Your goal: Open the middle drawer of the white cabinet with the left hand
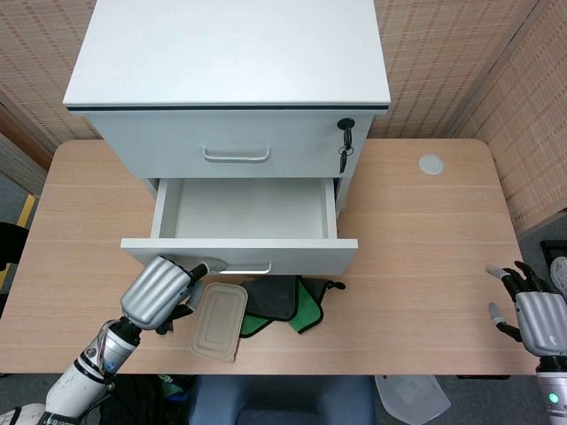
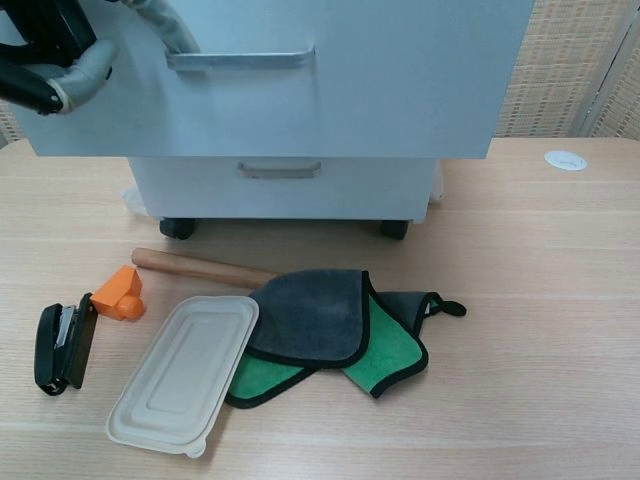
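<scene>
The white cabinet (image 1: 227,53) stands at the back of the table. Its middle drawer (image 1: 239,255) is pulled well out, and its inside (image 1: 241,208) shows nothing in it. My left hand (image 1: 159,290) is at the left end of the drawer's metal handle (image 2: 240,60), fingers (image 2: 172,25) hooked behind the bar. In the chest view the drawer front (image 2: 300,100) fills the top, with my left hand (image 2: 50,70) at its upper left corner. My right hand (image 1: 540,314) hovers near the table's right front corner, fingers apart, holding nothing.
Below the drawer lie a beige lid (image 2: 185,373), a grey and green cloth (image 2: 330,330), a wooden rolling pin (image 2: 205,268), an orange piece (image 2: 120,293) and a black stapler (image 2: 62,345). A key (image 1: 345,146) hangs in the top drawer's lock. A white disc (image 2: 566,159) sits far right.
</scene>
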Available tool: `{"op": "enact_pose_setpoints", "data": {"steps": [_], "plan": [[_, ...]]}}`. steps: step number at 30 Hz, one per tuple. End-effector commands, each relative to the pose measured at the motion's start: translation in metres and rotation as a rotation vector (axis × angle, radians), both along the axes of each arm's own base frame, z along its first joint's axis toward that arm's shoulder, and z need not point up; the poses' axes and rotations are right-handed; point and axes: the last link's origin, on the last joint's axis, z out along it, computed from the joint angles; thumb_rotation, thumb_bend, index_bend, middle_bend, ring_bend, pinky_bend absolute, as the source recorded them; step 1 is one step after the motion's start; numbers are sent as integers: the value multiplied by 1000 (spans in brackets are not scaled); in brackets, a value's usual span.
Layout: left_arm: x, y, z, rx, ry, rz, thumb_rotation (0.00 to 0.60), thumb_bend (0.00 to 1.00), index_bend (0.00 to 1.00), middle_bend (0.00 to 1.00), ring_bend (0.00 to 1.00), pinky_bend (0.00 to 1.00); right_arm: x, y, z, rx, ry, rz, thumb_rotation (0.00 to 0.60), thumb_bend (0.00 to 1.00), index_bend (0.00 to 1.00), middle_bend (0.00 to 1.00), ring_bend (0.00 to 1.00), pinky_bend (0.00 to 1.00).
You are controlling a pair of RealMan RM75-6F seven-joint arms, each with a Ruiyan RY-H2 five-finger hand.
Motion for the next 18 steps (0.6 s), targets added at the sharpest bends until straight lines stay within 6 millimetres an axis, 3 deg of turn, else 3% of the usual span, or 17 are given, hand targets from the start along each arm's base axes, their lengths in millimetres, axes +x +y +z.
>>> {"op": "enact_pose_setpoints", "data": {"steps": [1,18], "plan": [[0,-2,1,0,-4,1,600,714,295,934,928,992,0,0,0,0,0,1,600,341,235,263,231,285],[-4,-7,17,58,-66,-12,600,714,295,934,928,992,1,2,0,0,-2,2,600,341,235,263,231,285]]}}
